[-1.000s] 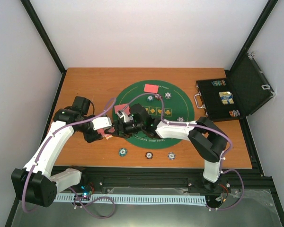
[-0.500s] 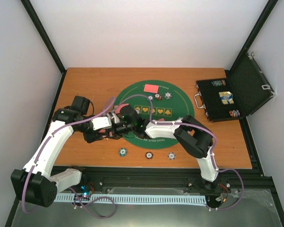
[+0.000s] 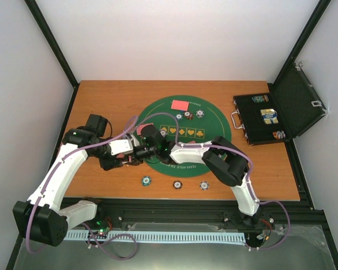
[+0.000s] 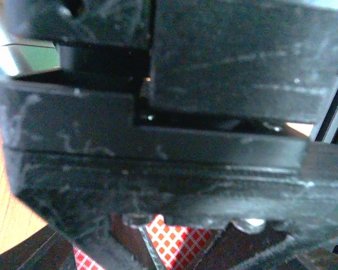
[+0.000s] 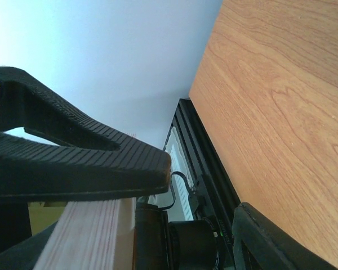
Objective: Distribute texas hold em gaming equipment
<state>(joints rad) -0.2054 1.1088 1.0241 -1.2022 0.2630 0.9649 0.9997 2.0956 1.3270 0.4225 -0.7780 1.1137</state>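
Green mat (image 3: 217, 121), arms (image 3: 198, 152) across it, chips (image 3: 199, 113)

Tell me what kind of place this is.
Probably a robot test cell set up as a poker table: white panel walls in black frame posts, a round green felt poker mat and an open black hinged case.
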